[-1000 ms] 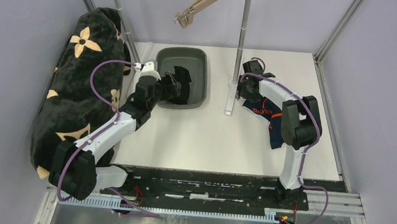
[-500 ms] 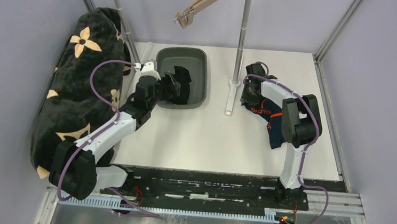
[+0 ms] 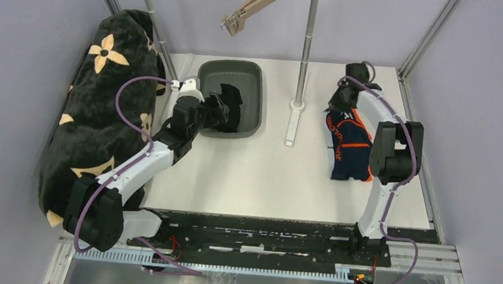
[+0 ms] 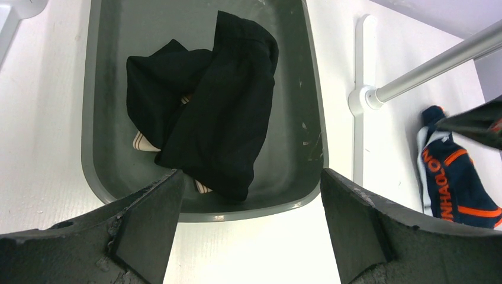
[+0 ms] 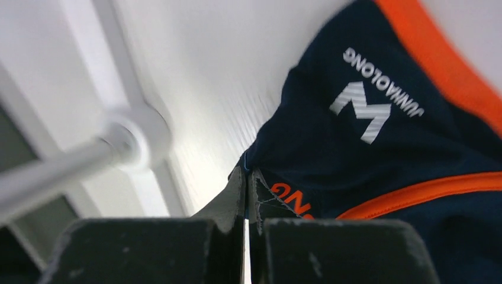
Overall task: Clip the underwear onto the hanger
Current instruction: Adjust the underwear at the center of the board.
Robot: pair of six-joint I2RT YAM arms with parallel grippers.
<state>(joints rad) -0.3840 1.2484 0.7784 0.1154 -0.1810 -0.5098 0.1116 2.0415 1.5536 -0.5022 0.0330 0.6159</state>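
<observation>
The navy underwear (image 3: 350,144) with orange trim lies on the right side of the table (image 3: 267,170). Its far end is pinched in the right gripper (image 3: 342,99), and the wrist view shows the jaws pressed together on the fabric edge. Just left of it stands an upright metal pole (image 3: 306,44) on a white base. The wooden hanger (image 3: 254,5) hangs farther back and left of the pole, well apart from the garment. Further left, the left gripper (image 4: 251,189) hovers with its jaws spread wide, holding nothing, over the near rim of a grey bin (image 3: 256,91) containing black garments (image 4: 213,112). A black patterned blanket (image 3: 95,109) sits at the far left.
</observation>
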